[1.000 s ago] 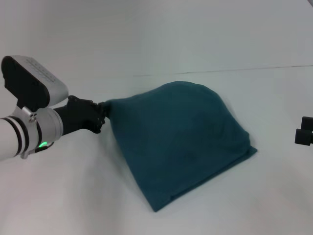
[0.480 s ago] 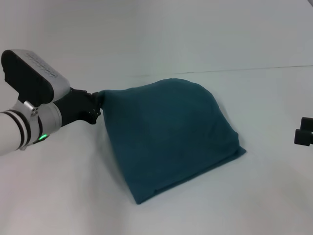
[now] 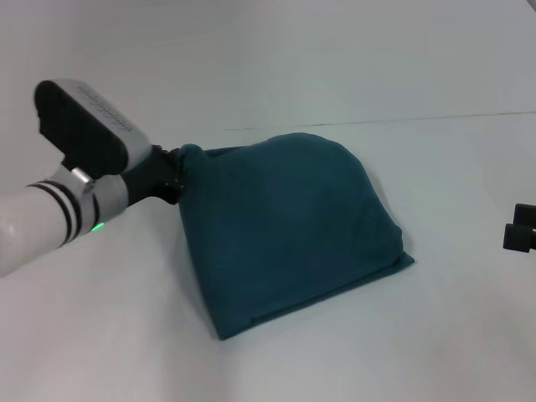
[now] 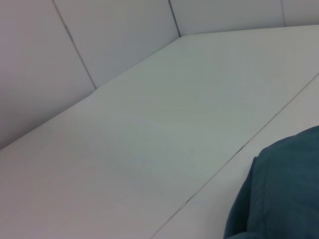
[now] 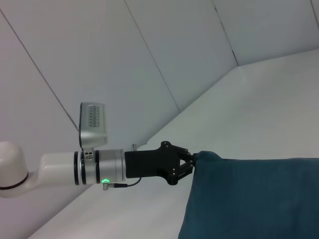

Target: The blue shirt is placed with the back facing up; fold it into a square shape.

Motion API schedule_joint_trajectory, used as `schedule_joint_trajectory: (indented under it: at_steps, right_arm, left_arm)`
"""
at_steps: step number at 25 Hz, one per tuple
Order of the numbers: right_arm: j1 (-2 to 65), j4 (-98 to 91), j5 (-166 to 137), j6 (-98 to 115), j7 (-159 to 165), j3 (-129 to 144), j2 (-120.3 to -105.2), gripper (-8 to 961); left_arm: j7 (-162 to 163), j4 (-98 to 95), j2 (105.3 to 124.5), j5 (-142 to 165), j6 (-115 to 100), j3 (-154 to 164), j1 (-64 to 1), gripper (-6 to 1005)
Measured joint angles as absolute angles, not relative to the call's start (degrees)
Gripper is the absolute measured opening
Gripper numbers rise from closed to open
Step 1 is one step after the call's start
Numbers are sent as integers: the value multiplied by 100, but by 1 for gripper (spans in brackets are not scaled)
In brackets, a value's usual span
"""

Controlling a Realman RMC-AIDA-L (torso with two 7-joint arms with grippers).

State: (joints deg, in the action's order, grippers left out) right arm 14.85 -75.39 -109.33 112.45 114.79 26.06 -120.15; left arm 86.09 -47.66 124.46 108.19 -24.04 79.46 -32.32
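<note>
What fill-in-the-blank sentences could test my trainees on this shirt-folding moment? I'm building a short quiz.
1. The left gripper is shut on a bunched corner of the ____ shirt.
2. The raised corner hangs from the gripper while the shirt's lower edge rests on the ____ table.
3. The right gripper waits at the ____ edge of the head view, apart from the shirt.

Missing words: blue; white; right

A plain white table [image 3: 335, 352] meets pale panelled walls [image 5: 124, 55], with a thin, possibly seam-like line [image 3: 435, 117] crossing it.
</note>
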Motion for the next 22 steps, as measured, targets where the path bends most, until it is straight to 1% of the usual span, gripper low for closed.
schedule_joint_trajectory:
  at_steps: [6, 22]
  right_arm:
    - [1463, -7521, -10934, 11243, 11477, 2625, -12015, 688]
    - [1445, -7462, -10933, 11269, 11437, 2611, -12005, 684]
  left_arm:
    - [8607, -4627, 12452, 10723, -2353, 8058, -3404, 51]
    - [8604, -4703, 12455, 10625, -2128, 8084, -3474, 57]
